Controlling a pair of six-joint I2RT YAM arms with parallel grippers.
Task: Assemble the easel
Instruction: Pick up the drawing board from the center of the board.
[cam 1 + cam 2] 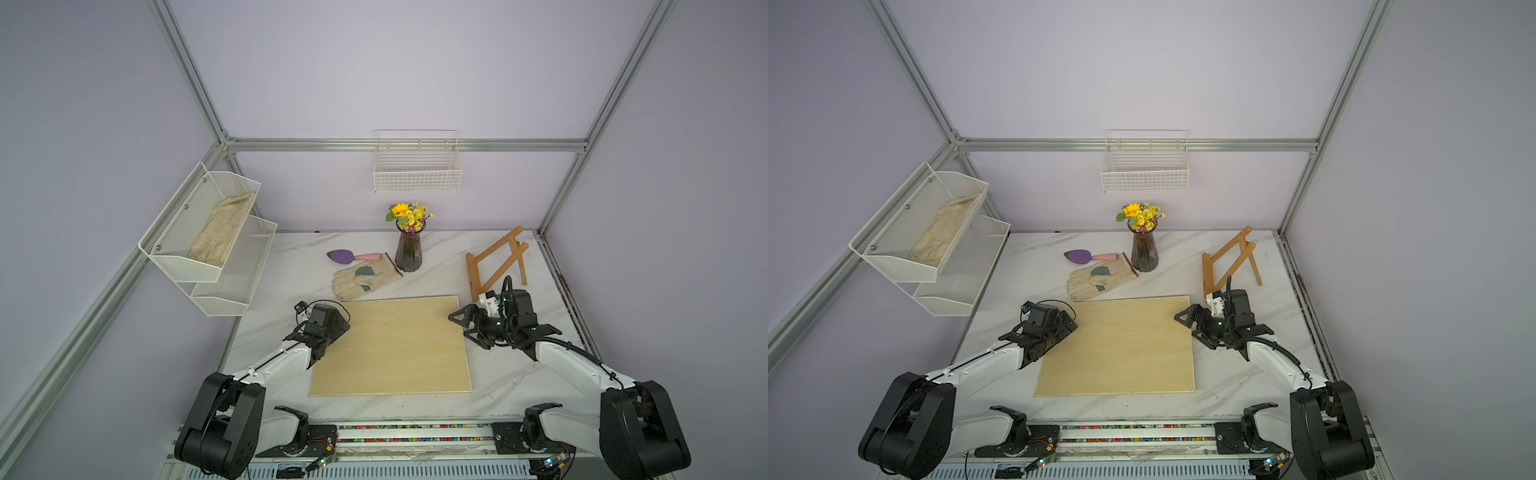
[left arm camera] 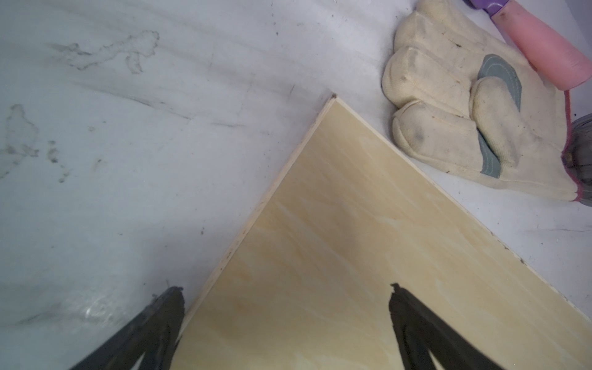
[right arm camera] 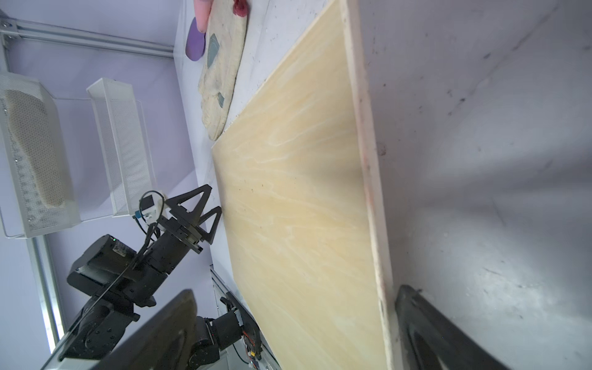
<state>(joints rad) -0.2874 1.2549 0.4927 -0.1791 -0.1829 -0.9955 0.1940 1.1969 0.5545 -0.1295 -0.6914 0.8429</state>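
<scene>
At two o'clock on the surface [image 1: 291, 278] the easel [image 1: 496, 262] sits untouched. The left claw [image 3: 213, 198] and the right claw [image 1: 458, 325], both spread wide, flank the board [image 1: 390, 345]: an approach step, I think; next they must pinch its edges evenly

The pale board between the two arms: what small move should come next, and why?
Probably the right jaws should close on the edge of the board. They stand open either side of that edge in the right wrist view, the left jaws stand open at the opposite far corner, and the easel behind it holds nothing yet.
</scene>
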